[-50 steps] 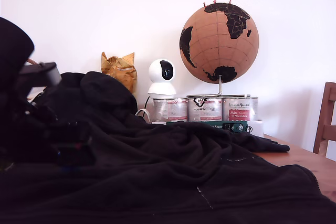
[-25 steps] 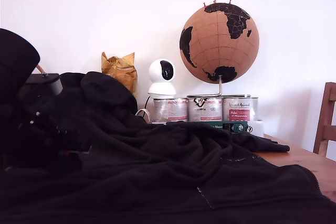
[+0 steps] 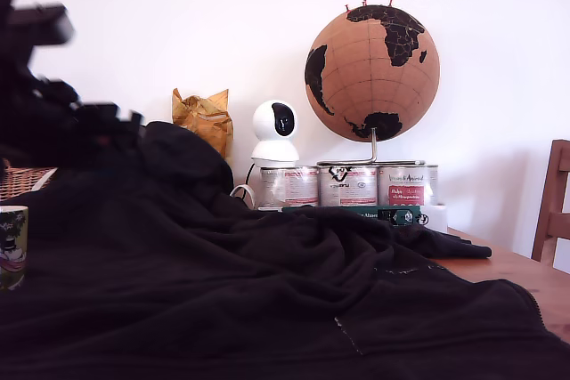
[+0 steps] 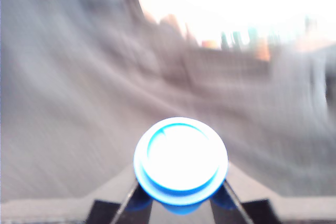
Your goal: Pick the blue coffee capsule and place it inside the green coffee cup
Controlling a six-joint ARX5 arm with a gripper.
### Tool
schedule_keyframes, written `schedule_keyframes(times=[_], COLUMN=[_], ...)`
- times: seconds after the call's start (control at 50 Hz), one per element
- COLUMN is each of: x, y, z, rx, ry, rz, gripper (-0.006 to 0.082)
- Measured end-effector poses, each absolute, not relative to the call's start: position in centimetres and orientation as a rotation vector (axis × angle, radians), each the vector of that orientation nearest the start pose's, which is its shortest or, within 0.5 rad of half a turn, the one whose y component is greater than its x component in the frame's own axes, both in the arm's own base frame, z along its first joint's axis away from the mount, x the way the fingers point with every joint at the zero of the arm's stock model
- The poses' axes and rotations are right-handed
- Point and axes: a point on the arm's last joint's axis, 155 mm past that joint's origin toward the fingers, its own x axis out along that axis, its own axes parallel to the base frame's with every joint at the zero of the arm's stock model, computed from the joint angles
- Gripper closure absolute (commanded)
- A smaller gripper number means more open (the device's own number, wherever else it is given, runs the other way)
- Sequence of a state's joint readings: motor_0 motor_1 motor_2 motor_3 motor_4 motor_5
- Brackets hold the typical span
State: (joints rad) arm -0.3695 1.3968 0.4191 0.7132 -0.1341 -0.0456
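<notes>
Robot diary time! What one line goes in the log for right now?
gripper: shut on blue capsule | arm: raised, blurred | green cup: exterior view's left edge | capsule not in cup

A dark blanket [image 3: 294, 291] is spread over the table [image 3: 525, 278]. Three silver tins [image 3: 347, 186], a white camera [image 3: 274, 131] and a cork globe [image 3: 371, 61] are being shown well apart from the jaws.

Since the two earlier exterior frames, arm [image 3: 40, 86] has risen from low at the exterior view's left edge to the upper left corner, motion-blurred, uncovering the green coffee cup [image 3: 12, 246] at that edge, previously hidden behind the arm.
</notes>
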Motion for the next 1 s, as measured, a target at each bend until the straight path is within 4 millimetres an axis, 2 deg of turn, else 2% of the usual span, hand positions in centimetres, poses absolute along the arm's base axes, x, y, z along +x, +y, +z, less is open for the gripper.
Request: schedule_keyframes(times=[0.18, 0.3, 0.42, 0.6, 0.78, 0.84, 1.0], x=[38.1, 37.7, 37.5, 36.6, 36.7, 36.7, 36.5], y=[-7.1, -4.7, -3.7, -3.4, -2.2, -1.6, -0.8], z=[11.4, 12.6, 13.4, 10.8, 10.7, 10.7, 10.1], rx=[0.03, 0.018, 0.007, 0.017, 0.01, 0.006, -0.004], ry=[0.365, 0.358, 0.346, 0.454, 0.457, 0.458, 0.482], rz=[-0.104, -0.047, -0.029, -0.03, 0.003, 0.018, 0.031], gripper=[0.0585, 0.0585, 0.0585, 0.0585, 0.0576, 0.0536, 0.032])
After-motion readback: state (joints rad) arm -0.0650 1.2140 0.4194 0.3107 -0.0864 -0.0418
